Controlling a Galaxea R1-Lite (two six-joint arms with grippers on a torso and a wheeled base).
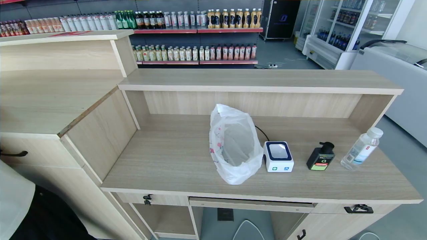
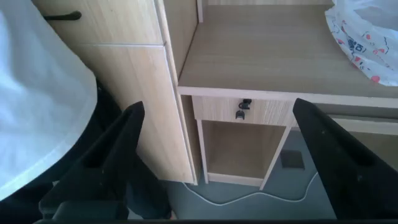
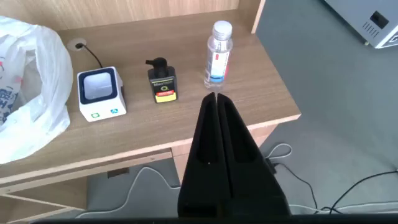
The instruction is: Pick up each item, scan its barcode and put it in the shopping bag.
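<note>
On the wooden counter (image 1: 173,160) stands an open white shopping bag (image 1: 235,145) with red print, its mouth facing the front. Right of it sits a white barcode scanner (image 1: 278,156), then a black pump bottle (image 1: 321,156) and a clear water bottle (image 1: 361,148) with a white cap. In the right wrist view the scanner (image 3: 100,93), the pump bottle (image 3: 161,81) and the water bottle (image 3: 218,54) stand in a row; my right gripper (image 3: 216,102) is shut, held above the counter's front edge near the water bottle. My left gripper (image 2: 217,115) is open, high in front of the counter's left part.
A raised shelf (image 1: 260,81) runs along the back of the counter and a taller cabinet (image 1: 50,100) walls its left side. A black cable (image 1: 262,131) leads from the scanner behind the bag. Drawers with black handles (image 1: 358,209) sit under the counter.
</note>
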